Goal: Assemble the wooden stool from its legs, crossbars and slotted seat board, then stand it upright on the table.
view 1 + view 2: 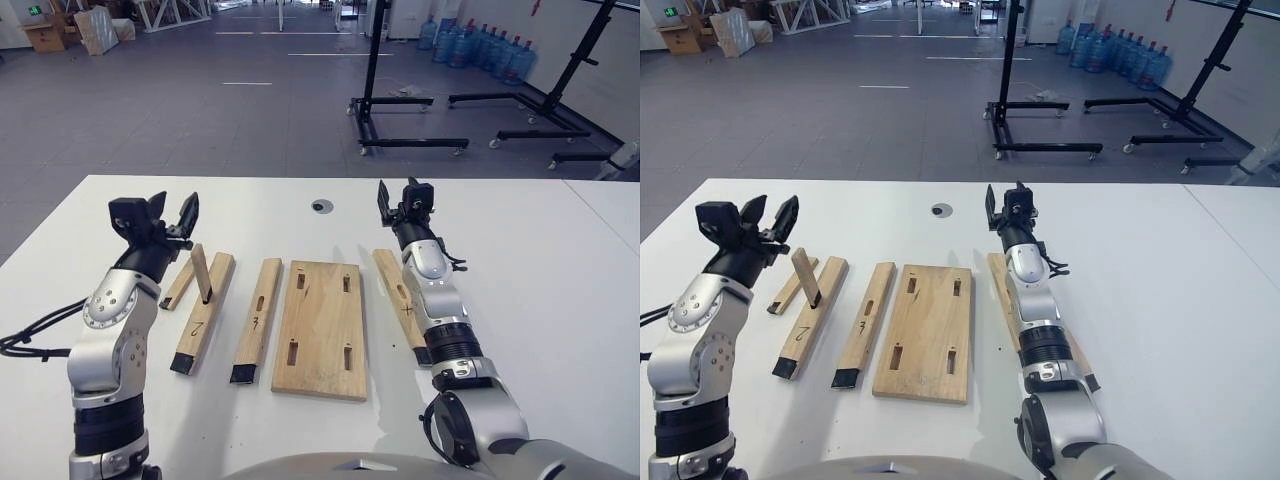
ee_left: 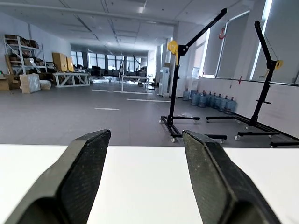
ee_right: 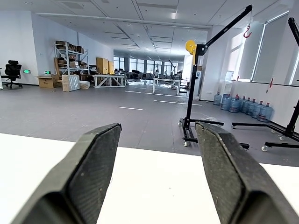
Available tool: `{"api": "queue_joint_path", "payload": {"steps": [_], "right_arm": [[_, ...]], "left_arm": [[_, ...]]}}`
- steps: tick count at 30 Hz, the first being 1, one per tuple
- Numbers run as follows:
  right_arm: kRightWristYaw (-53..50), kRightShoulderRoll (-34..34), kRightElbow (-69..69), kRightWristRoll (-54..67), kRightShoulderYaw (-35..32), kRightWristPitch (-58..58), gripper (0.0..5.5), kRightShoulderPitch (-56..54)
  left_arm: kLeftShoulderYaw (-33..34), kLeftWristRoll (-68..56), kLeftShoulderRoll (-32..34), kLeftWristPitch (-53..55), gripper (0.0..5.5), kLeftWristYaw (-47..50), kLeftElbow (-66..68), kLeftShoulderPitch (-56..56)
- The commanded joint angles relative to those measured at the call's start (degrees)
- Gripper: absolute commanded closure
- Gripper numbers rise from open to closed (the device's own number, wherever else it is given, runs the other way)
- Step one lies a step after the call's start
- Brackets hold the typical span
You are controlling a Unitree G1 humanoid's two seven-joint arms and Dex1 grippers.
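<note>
The slotted seat board point(image 1: 320, 325) lies flat in the middle of the white table point(image 1: 540, 260). To its left lie two long legs point(image 1: 258, 318) point(image 1: 203, 318); a short crossbar point(image 1: 202, 272) stands tilted in the outer leg's slot. Another short crossbar point(image 1: 177, 286) lies flat beside that leg. A third leg point(image 1: 392, 283) lies right of the board, partly under my right arm. My left gripper point(image 1: 160, 218) hovers open just behind the standing crossbar, holding nothing. My right gripper point(image 1: 400, 198) is open above the far end of the right leg, its fingers point(image 3: 93, 172) apart and bare.
A small round hole point(image 1: 321, 206) sits in the table behind the board. Black cables point(image 1: 30, 340) loop out from my left arm. Beyond the table are black rolling stands point(image 1: 410, 110) and water bottles point(image 1: 480, 45) on the floor.
</note>
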Motion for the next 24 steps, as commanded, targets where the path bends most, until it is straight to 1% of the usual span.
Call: {"api": "queue_joint_path", "payload": {"steps": [1, 3, 7, 9, 12, 14, 16, 19, 24], "right_arm": [[-0.31, 0.49, 0.99, 0.23, 0.12, -0.65, 2.59, -1.98], [-0.46, 0.56, 1.37, 0.15, 0.08, -0.99, 2.59, -2.26], [-0.40, 0.55, 1.76, 0.13, 0.05, -1.46, 2.59, -2.49], [-0.31, 0.43, 1.93, 0.11, 0.06, -1.52, 2.59, -2.40], [0.10, 0.44, 2.08, 0.14, 0.29, -1.22, 2.59, -2.41], [0.56, 0.27, 1.73, 0.37, 0.27, -0.74, 2.59, -2.44], [0.92, -0.03, 0.89, 0.76, -0.05, -0.23, 2.59, -2.40], [1.04, -0.13, 0.54, 1.04, -0.26, -0.09, 2.59, -2.42], [0.67, 0.02, 0.24, 1.29, -0.14, -0.22, 2.59, -2.46]], "left_arm": [[-0.48, -0.78, 1.44, 2.00, 2.69, -0.21, 0.82, -4.74], [-0.98, -0.79, 1.59, 2.29, 2.69, -0.35, 1.61, -6.39], [-2.01, -0.08, 0.88, 2.30, 2.69, 0.05, 2.53, -5.85], [-4.11, 1.56, 0.60, 3.21, 2.69, 0.32, 4.68, -4.39], [-10.06, 6.06, -0.03, 2.84, 2.69, -1.00, 11.44, 2.26], [-12.17, 7.69, -0.56, 1.51, 2.69, -1.97, 15.45, 5.86], [-12.16, 8.16, -0.39, 0.27, 2.69, -2.60, 17.59, 6.82], [-11.40, 7.76, 0.36, -0.38, 2.69, -2.88, 18.16, 5.40], [-8.48, 6.28, 0.77, -1.50, 2.69, -2.09, 16.29, 3.57]]}}
